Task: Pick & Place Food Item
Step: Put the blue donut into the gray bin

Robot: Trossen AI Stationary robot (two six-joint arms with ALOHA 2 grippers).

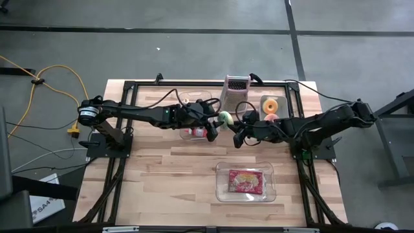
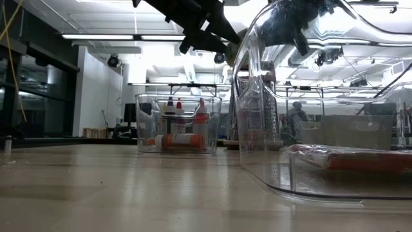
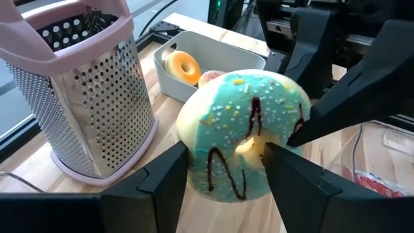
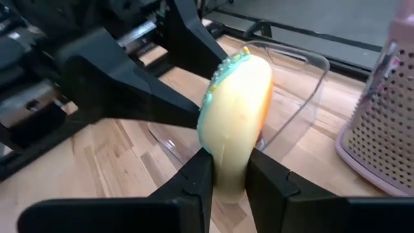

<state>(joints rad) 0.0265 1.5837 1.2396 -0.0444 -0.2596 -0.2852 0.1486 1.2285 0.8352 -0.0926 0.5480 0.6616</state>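
A donut (image 1: pixel 225 118) with teal icing, sprinkles and dark drizzle hangs in the air above the table's middle, between my two grippers. My right gripper (image 4: pixel 228 178) reaches in from the table's right and is shut on it. My left gripper (image 3: pixel 226 152) reaches in from the left and stands open, its iced face (image 3: pixel 249 110) toward that wrist, with one finger (image 3: pixel 169 169) on either side of the donut's lower part. My right gripper pinches the donut's rim (image 4: pixel 226 169) between its two fingers, one on the iced face and one on the plain underside. The fingers come nearly level from the table's right. The donut stands on edge, lifted clear of the table. My left gripper's open fingers flank the donut; whether they touch it I cannot tell.
A pink-rimmed metal grater (image 1: pixel 237 90) stands at the far middle, beside a grey bin (image 1: pixel 272 107) with more donuts. A clear bin (image 1: pixel 194 131) with bottles sits under my left arm. A clear container (image 1: pixel 246 183) with a red packet lies near the front.
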